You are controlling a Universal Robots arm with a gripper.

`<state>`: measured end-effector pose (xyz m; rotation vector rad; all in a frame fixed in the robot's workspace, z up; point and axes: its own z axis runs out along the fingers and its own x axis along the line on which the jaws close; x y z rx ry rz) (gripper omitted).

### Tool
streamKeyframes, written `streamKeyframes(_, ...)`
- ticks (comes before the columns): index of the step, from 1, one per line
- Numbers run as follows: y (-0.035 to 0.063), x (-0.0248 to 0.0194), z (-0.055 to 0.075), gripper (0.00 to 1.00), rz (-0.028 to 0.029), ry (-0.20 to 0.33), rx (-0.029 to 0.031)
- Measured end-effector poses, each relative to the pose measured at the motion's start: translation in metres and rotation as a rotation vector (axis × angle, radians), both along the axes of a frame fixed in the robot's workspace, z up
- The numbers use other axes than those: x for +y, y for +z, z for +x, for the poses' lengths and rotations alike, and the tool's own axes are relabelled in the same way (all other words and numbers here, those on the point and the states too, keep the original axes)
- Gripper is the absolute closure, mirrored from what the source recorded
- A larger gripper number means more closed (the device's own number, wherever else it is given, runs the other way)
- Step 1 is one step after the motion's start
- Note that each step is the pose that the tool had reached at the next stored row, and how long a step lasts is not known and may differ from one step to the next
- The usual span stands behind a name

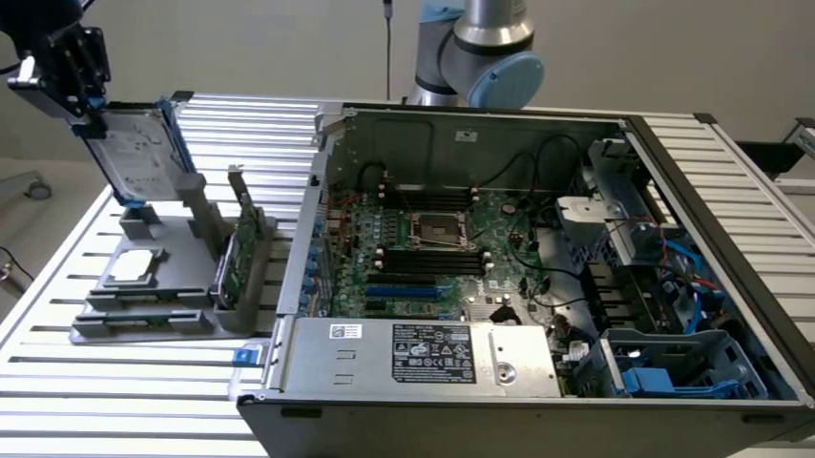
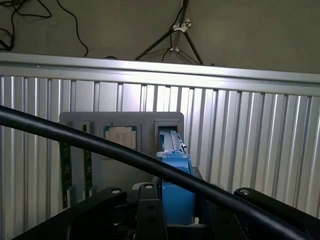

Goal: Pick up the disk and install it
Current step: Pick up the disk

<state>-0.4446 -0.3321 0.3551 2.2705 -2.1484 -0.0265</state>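
The disk (image 1: 137, 153), a silver-grey drive with a white label and blue rails, hangs upright at the exterior view's far left. My gripper (image 1: 97, 116) is shut on its upper end. The disk's lower end sits just above the grey holder (image 1: 153, 305); whether it still touches the holder I cannot tell. In the wrist view the disk's blue edge (image 2: 175, 185) runs out from between my black fingers (image 2: 149, 210) toward the holder's slot (image 2: 167, 134).
The holder also carries a square silver chip (image 1: 135, 267) and upright green cards (image 1: 242, 258). The open computer case (image 1: 713, 191) fills the exterior view's right, with a blue drive bay (image 1: 675, 367) in its near corner. A black cable (image 2: 75, 137) crosses the wrist view.
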Motion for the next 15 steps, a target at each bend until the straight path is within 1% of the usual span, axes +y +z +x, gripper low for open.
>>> streamKeyframes(5,0.0226,0.0025,0.001,0.67,-0.0002,0.0,-0.0001)
streamKeyframes(8,0.0361,0.0052,0.003,0.67,-0.0012,0.0,0.0)
streamKeyframes(11,0.05,0.0094,0.006,0.67,-0.0027,0.0,-0.0001)
streamKeyframes(15,0.068,0.0161,0.014,0.67,-0.0049,0.0,-0.0001)
